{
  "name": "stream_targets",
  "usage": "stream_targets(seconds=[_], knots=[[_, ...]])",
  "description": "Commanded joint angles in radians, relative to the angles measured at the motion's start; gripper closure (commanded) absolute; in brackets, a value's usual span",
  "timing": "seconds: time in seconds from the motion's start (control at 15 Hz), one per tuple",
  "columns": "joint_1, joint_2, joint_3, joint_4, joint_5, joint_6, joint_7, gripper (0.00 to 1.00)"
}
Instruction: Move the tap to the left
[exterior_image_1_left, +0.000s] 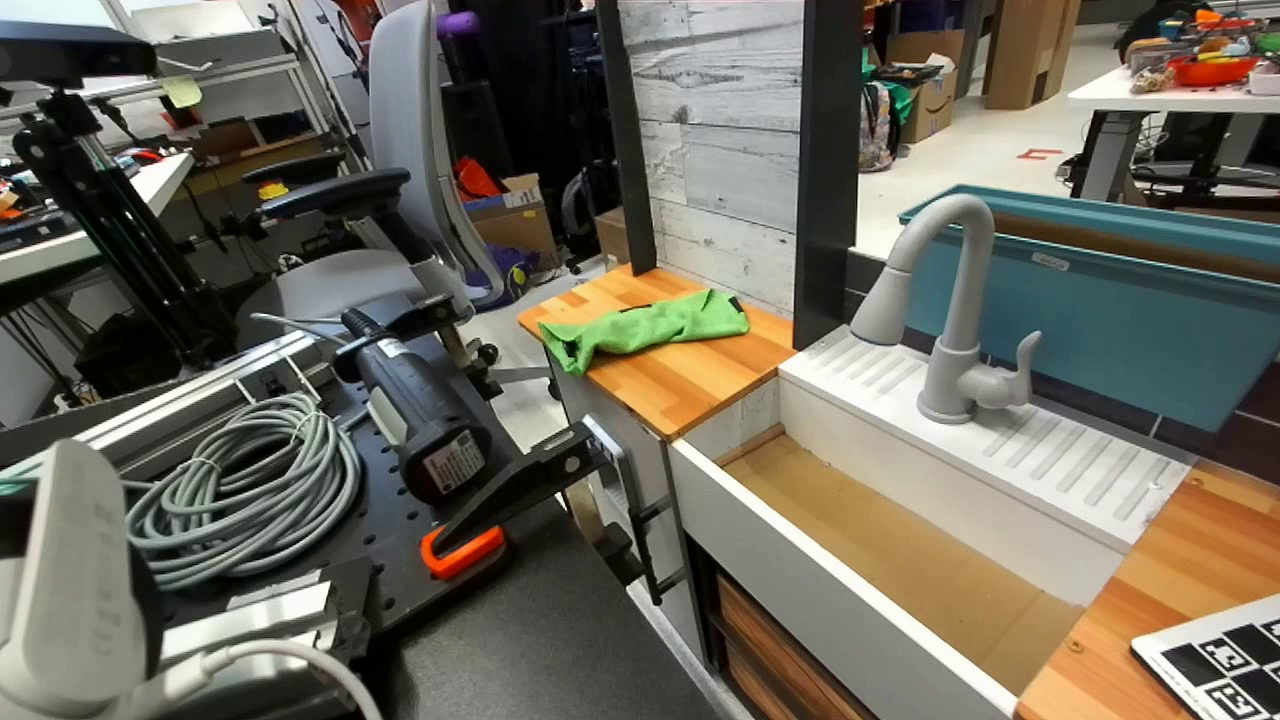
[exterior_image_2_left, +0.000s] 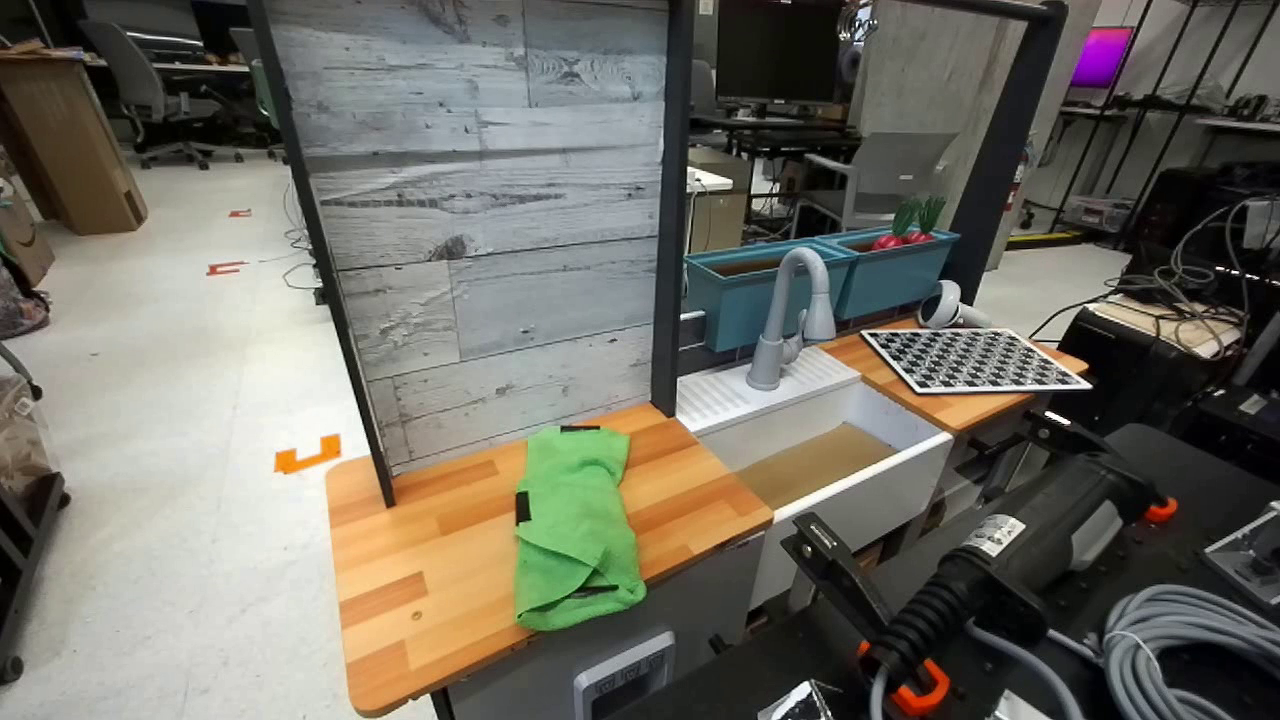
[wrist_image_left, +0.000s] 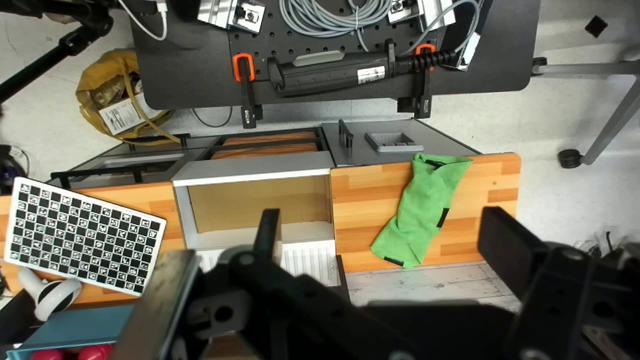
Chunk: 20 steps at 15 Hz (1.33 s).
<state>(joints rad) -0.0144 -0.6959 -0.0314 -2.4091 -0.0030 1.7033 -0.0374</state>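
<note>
The matte grey tap (exterior_image_1_left: 968, 300) stands upright on the white ridged ledge behind the sink; it also shows in an exterior view (exterior_image_2_left: 776, 325). Its spout (exterior_image_1_left: 885, 305) bends over to the left in that first picture, above the ledge near the sink's corner. Its lever (exterior_image_1_left: 1026, 368) sticks up beside the base. My gripper (wrist_image_left: 382, 222) shows only in the wrist view, open and with nothing between its fingers. It is high above the counter. In the wrist view the tap is mostly or wholly hidden behind the gripper's left finger and linkage.
The white sink (exterior_image_1_left: 830, 570) adjoins a wooden counter with a green cloth (exterior_image_2_left: 580, 530). A grey wood panel (exterior_image_2_left: 480, 200) and teal planters (exterior_image_1_left: 1120, 320) stand behind. A checkered board (exterior_image_2_left: 980, 360) lies on the far counter. A black table (wrist_image_left: 190, 75) holds a tool and cable.
</note>
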Motion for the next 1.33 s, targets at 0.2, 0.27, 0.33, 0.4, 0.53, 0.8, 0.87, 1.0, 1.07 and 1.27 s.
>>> stream_targets(seconds=[0.2, 0.27, 0.33, 0.4, 0.53, 0.8, 0.87, 1.0, 1.07, 1.27], knots=[[-0.003, 0.006, -0.004, 0.000, 0.003, 0.016, 0.001, 0.00], [-0.006, 0.013, -0.012, -0.005, 0.012, 0.054, 0.005, 0.00], [-0.008, 0.026, -0.017, -0.002, 0.019, 0.076, 0.011, 0.00], [-0.011, 0.042, -0.026, -0.001, 0.032, 0.122, 0.019, 0.00], [-0.021, 0.095, -0.048, 0.013, 0.059, 0.207, 0.038, 0.00], [-0.026, 0.276, -0.117, 0.040, 0.143, 0.384, 0.018, 0.00], [-0.025, 0.330, -0.133, 0.041, 0.181, 0.450, 0.012, 0.00], [-0.018, 0.447, -0.156, 0.061, 0.254, 0.538, -0.010, 0.00], [-0.019, 0.518, -0.160, 0.070, 0.287, 0.609, -0.017, 0.00], [-0.034, 0.708, -0.151, 0.123, 0.340, 0.728, -0.008, 0.00]])
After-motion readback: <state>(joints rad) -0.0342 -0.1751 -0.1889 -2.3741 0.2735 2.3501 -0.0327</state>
